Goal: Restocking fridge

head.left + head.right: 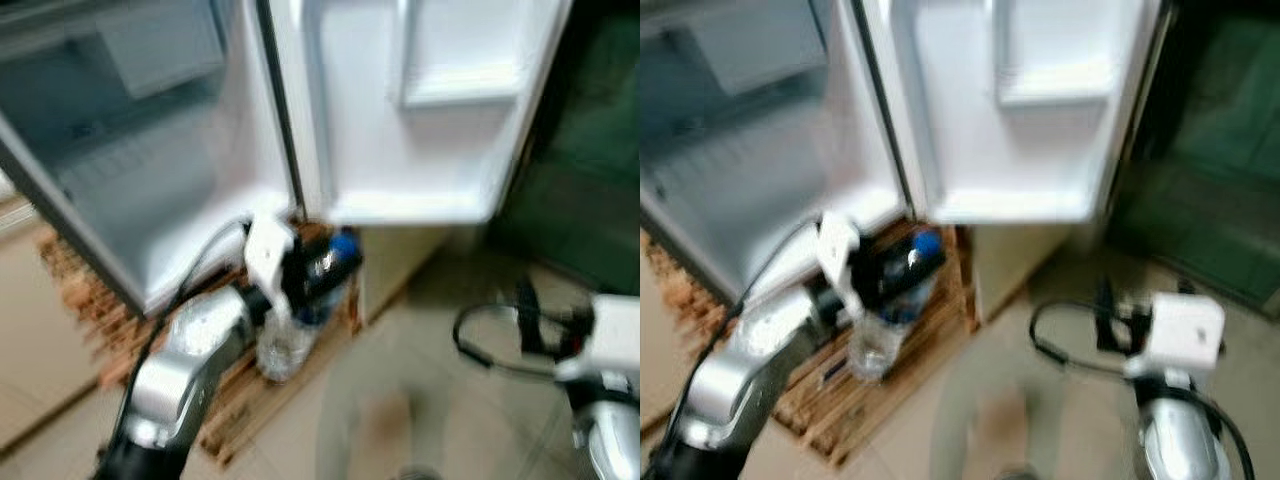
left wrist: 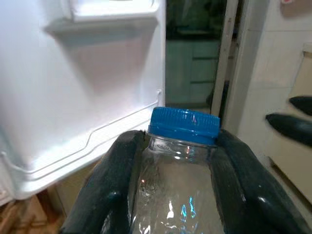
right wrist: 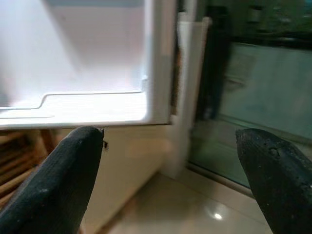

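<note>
One bottle [image 2: 180, 185] is clamped in your left gripper [image 2: 178, 161], fridge door [image 1: 400, 120] open ahead; right gripper [image 3: 170, 170] spread wide, empty. Nothing looks shelved yet.

Left hand [image 2: 178, 190] clamped shut, right hand [image 3: 170, 180] spread open

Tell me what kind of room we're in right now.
Probably a home kitchen: an open white fridge with door shelves, standing on a wooden pallet, pale floor tiles. The left tool grips a clear blue-capped bottle.
</note>
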Controlling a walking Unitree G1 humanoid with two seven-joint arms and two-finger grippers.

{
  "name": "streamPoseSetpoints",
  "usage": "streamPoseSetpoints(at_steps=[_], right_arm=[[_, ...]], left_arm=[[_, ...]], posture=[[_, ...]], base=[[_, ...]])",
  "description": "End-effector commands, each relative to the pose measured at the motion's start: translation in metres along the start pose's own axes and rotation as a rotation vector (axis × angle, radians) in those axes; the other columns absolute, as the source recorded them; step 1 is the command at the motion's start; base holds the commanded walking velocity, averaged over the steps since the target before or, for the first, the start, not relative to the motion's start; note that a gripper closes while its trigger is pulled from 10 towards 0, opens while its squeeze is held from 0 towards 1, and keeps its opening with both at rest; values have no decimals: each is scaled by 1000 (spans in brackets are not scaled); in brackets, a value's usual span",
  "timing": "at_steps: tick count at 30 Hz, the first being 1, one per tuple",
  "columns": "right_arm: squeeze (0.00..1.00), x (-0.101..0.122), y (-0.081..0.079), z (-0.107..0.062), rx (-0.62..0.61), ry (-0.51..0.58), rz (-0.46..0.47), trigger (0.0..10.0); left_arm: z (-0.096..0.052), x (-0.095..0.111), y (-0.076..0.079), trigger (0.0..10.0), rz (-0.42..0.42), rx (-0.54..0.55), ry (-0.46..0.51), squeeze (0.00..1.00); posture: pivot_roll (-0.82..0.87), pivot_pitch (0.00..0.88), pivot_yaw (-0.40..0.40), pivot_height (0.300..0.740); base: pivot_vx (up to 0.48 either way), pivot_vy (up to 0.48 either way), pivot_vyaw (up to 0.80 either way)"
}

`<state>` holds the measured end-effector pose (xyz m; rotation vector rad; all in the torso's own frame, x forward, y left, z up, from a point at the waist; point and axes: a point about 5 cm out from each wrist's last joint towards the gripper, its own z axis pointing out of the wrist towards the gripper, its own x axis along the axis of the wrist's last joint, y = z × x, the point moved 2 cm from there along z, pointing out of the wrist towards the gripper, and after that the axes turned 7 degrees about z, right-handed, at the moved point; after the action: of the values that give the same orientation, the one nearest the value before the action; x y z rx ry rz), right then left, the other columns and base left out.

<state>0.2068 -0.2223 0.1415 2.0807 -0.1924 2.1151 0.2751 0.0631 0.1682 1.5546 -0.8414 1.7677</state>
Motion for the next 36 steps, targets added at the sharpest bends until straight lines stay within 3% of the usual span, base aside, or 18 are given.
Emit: streamPoseSetpoints(at_steps=[1,6,16,19,30,31,32,36], right_arm=[[267,-7,-10,0,32,-22,8,10000],[271,-8,-11,-2,30,-22,16,10000],[271,-8,-13,-5,34,-21,0,10000],[278,-7,-12,-5,21,-18,-2,10000],[278,-6,-14,-5,9,-1,19,10000],[271,-6,-15,-4,11,-1,22,10000],[275,-5,-17,-2,19,-1,27,10000],[271,-4,-19,0,40,10,17,10000]], left_arm=[[-2,2,-5,10000,24,7,-13,0],[-1,-1,1,10000,-19,-16,-22,0],[4,1,2,10000,-8,-55,-13,0],[8,6,-3,10000,-11,-50,1,0],[16,6,2,10000,-30,-82,10,0],[22,8,-1,10000,-62,-67,43,0],[38,9,-9,10000,-117,-18,89,0],[55,10,-23,10000,-94,46,116,0]], posture=[[-239,0,146,732],[-247,0,148,732],[-260,0,154,732],[-266,0,163,732],[-268,0,171,732],[-262,0,166,732],[-264,0,167,732],[-276,0,166,732]], base=[[480,0,0],[480,0,0],[480,0,0],[0,0,-796],[0,0,-586],[0,0,0],[0,0,0],[0,0,0]])
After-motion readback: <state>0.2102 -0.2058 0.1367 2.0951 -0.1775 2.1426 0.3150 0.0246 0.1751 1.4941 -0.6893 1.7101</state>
